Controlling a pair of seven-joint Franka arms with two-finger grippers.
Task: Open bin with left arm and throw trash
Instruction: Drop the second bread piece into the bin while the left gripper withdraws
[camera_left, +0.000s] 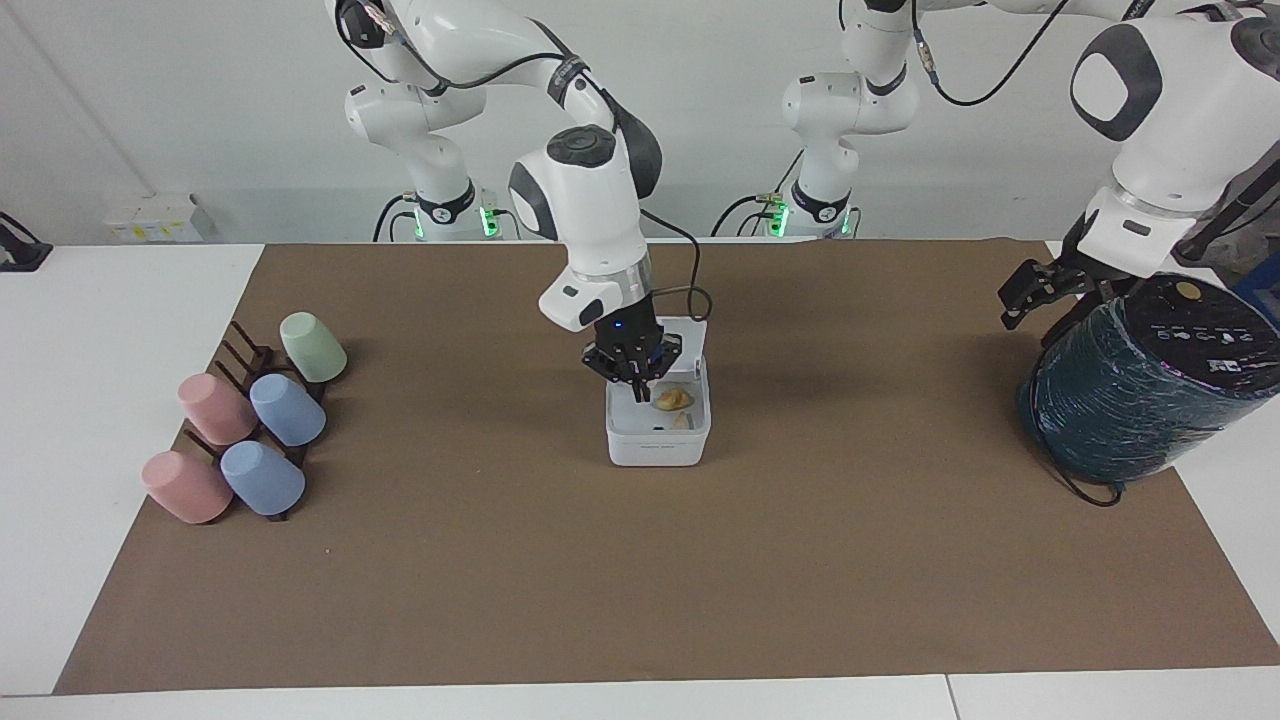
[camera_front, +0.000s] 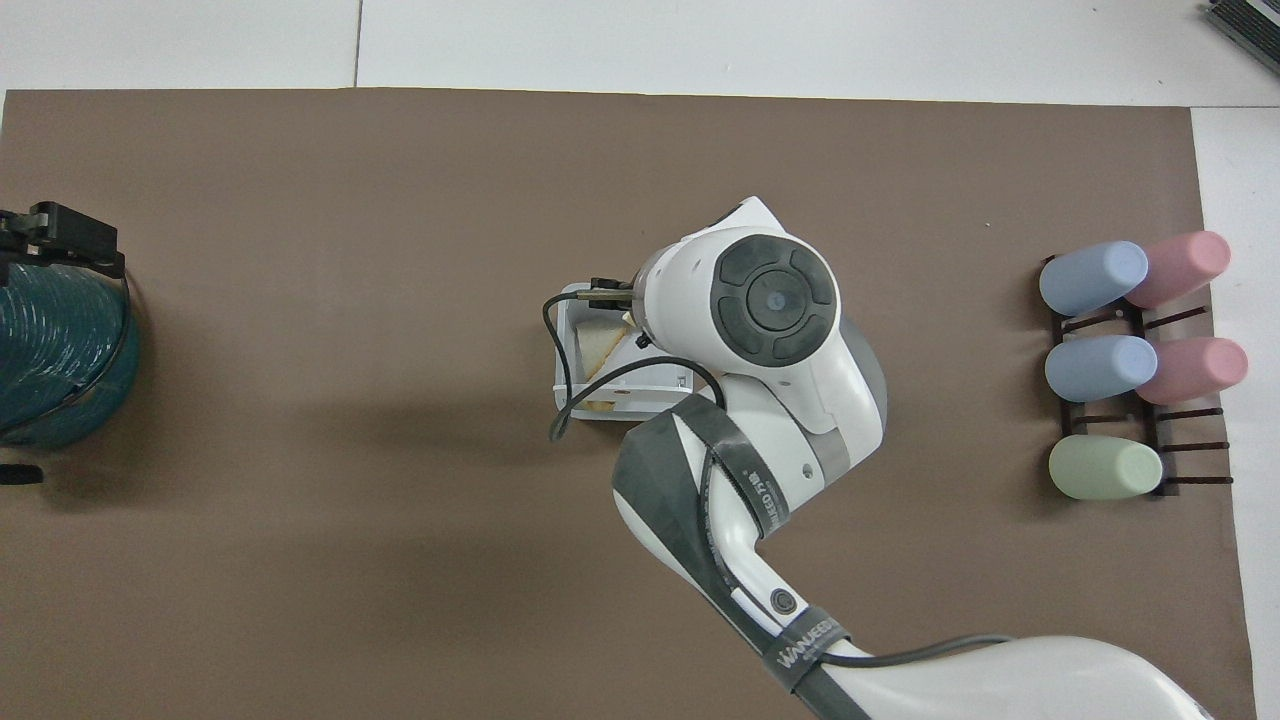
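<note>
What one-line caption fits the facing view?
Right gripper hangs over the open white bin holding yellow scraps, while the left gripper waits beside the teal wrapped cylinder.

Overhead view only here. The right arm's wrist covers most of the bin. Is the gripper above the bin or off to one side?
Observer: Above it. The right gripper points down over the open bin, but I can't tell whether its tips dip below the rim.
Operator: Is the lid up?
Observer: Yes. The lid stands open at the bin's edge nearer the robots, mostly hidden by the gripper.
Operator: I only see a sliver of the left gripper. Is it on the table?
Observer: No. The left gripper waits in the air, level with the top of the dark wrapped cylinder and beside it.
</note>
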